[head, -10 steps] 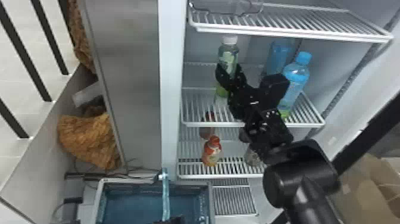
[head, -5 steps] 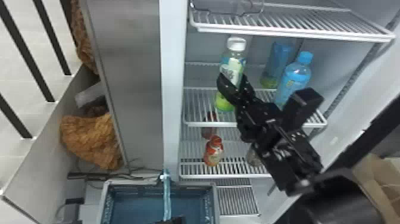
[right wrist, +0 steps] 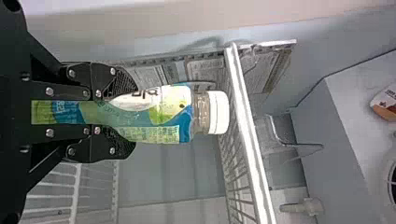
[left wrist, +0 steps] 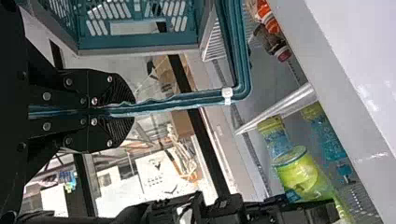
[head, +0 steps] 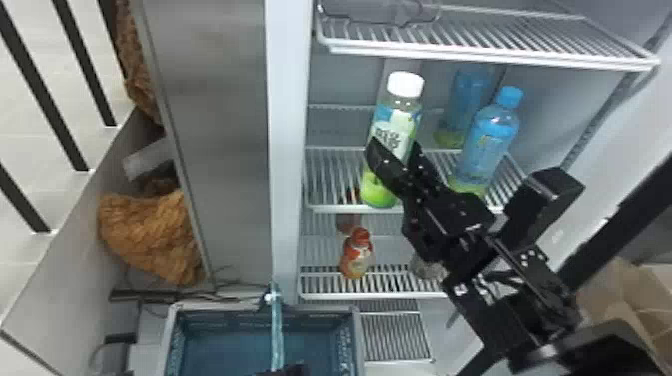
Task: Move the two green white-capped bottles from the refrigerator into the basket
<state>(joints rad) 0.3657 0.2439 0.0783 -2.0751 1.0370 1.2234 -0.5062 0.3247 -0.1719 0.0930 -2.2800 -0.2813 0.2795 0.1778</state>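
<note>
The right gripper (right wrist: 135, 114) pinches the bottle (head: 402, 117) around its labelled body, one finger on each side. Past the fingertips come a clear neck and a white cap (head: 405, 84); the label is white, green and blue, and the lower end is bright green. The bottle leans somewhat in the head view, at the front of the middle shelf (head: 330, 175); I cannot tell whether its base touches the wires.

Just beside the gripper, on that shelf, is a blue bottle (head: 490, 140). Lower down sits a red bottle (head: 357, 257). Well below the gripper is the basket (head: 225, 320), its handle (left wrist: 187, 100) pinched by the left gripper (left wrist: 132, 111).

I judge this one gripped but not delivered: it has yet to reach the basket. Whether the other is already in there I cannot tell.
</note>
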